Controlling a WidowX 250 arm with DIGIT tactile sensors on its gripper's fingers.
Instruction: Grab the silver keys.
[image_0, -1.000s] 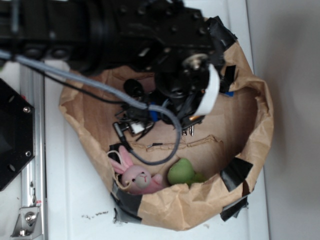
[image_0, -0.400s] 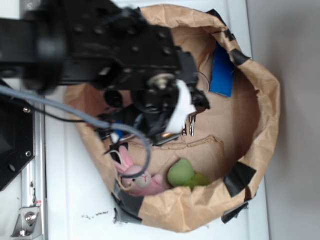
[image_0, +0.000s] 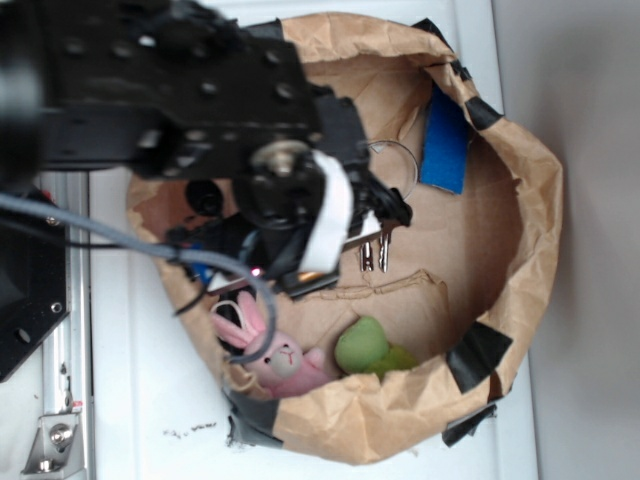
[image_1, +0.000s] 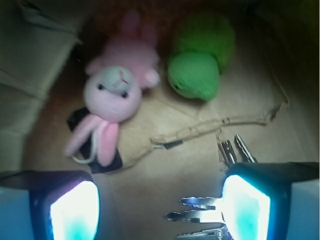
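Inside the paper bag (image_0: 520, 250), on its flat brown floor, the silver keys (image_1: 200, 212) are seen lying between the fingers of the end effector (image_1: 160, 207), nearer the right-hand pad (image_1: 247, 207) than the left-hand one. In the exterior view two key tips (image_0: 373, 255) show just below the end effector (image_0: 345, 235), approx. mid-floor, with a wire ring toward the bag's top edge.

State of the end effector: fingers apart, nothing clamped; keys rest on the floor, some blades under or against the right-hand pad.

Step in hand, as judged: final approach/alignment over the keys, grasp not yet made. Next move is judged to call for a small shift so the bunch sits centred between the pads, a descent to floor level, then closure. Keys are thin, flat and loosely ringed, so a pinch may catch only one blade, w/ the rest dangling.

Other items: pink bunny (image_1: 112, 97) and green plush (image_1: 200, 67) near the bag's bottom edge in the exterior view, apart from the keys; blue block (image_0: 445, 140) against the top-right wall; a torn paper strip (image_1: 215, 125) across the floor.

Writing/brands: none legible; wrist view is blurred.
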